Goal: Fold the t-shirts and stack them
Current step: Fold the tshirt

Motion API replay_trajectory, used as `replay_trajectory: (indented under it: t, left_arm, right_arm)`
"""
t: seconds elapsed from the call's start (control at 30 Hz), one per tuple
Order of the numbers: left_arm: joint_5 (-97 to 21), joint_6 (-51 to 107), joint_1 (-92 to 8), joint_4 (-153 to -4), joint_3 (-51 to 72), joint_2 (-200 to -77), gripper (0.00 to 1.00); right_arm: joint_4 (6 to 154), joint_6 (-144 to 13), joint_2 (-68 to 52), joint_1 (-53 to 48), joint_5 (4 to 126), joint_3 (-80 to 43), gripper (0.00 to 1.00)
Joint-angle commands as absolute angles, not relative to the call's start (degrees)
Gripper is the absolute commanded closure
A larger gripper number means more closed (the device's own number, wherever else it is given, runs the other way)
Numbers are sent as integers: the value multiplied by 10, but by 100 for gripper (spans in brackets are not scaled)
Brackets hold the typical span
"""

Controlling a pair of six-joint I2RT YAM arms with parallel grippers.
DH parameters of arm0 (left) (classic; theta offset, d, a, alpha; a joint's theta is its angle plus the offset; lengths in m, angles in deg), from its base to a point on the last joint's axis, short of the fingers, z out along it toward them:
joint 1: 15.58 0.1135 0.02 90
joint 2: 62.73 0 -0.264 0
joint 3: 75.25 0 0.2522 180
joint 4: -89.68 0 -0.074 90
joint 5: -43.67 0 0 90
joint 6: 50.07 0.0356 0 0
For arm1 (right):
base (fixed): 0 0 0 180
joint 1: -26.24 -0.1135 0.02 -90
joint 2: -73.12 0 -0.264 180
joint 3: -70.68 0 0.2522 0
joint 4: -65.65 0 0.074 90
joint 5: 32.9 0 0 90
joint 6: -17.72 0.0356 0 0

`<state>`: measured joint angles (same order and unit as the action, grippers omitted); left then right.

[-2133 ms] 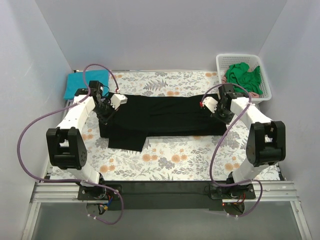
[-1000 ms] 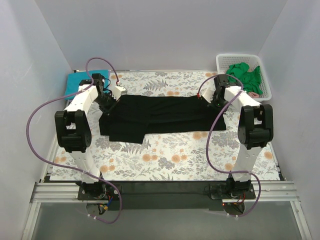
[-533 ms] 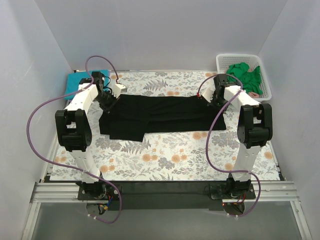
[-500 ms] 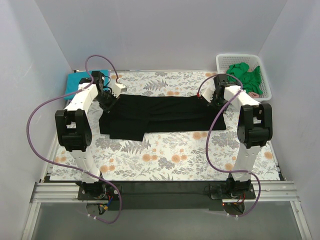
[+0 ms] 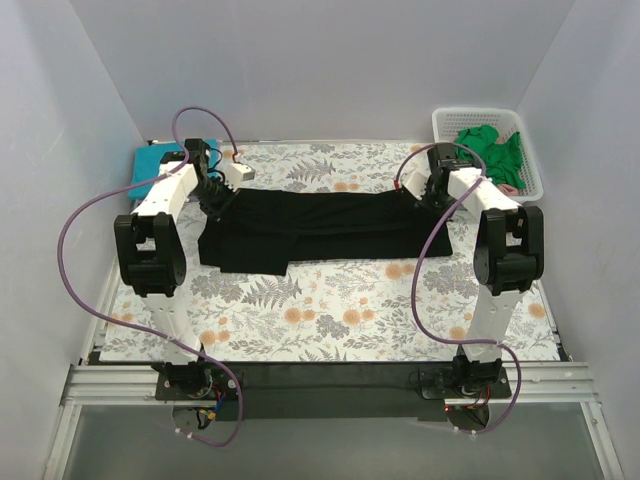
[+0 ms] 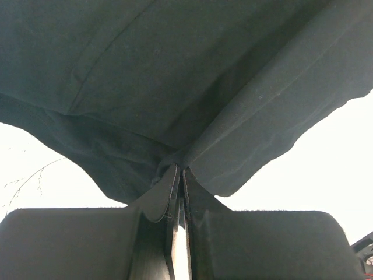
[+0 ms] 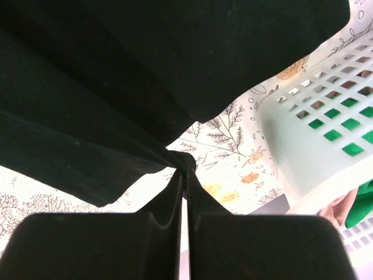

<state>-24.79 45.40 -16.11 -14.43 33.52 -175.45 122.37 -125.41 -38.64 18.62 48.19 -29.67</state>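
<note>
Top view: the black t-shirt (image 5: 320,228) lies on the floral table cover (image 5: 330,310), long axis left–right. The left gripper (image 5: 222,190) is at its far-left corner, the right gripper (image 5: 425,190) at its far-right. Left wrist: jaws closed, pinching black cloth. Right wrist: jaws likewise clamped on a corner, with the basket (image 7: 303,140) just beyond.

Black t-shirt (image 5: 320,228) stretched flat mid-table, teal t-shirt (image 5: 150,165) far-left, green t-shirts (image 5: 490,152) far-right
</note>
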Motion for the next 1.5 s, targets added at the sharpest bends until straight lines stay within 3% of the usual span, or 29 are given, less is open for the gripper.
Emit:
replay_trajectory:
  t: [0.0, 0.77, 0.83, 0.97, 1.03, 1.17, 1.3, 1.47]
  left_arm:
    - [-255, 453, -157, -155, 352, -1750, 100]
    - [-269, 422, -157, -212, 349, -1790, 100]
    - [-270, 413, -157, -218, 351, -1793, 96]
    - [-269, 371, -157, -220, 364, -1785, 60]
    - [-262, 358, -158, -215, 363, -1766, 53]
    - [-250, 331, -135, -212, 326, -1719, 51]
    - [-235, 309, -129, -213, 272, -1668, 51]
    - [-226, 278, -127, -239, 204, -1646, 51]
  right_arm:
    - [1213, -1270, -402, 189, 466, -320, 99]
    - [1193, -1256, -431, 187, 444, -334, 99]
    - [1195, -1251, -432, 183, 439, -339, 88]
    - [1196, -1246, -415, 168, 441, -341, 52]
    - [1198, -1236, -392, 155, 449, -341, 43]
    - [1207, -1219, -346, 132, 461, -330, 43]
    - [1216, -1193, -301, 123, 481, -298, 50]
    - [1215, -1168, -285, 123, 504, -236, 76]
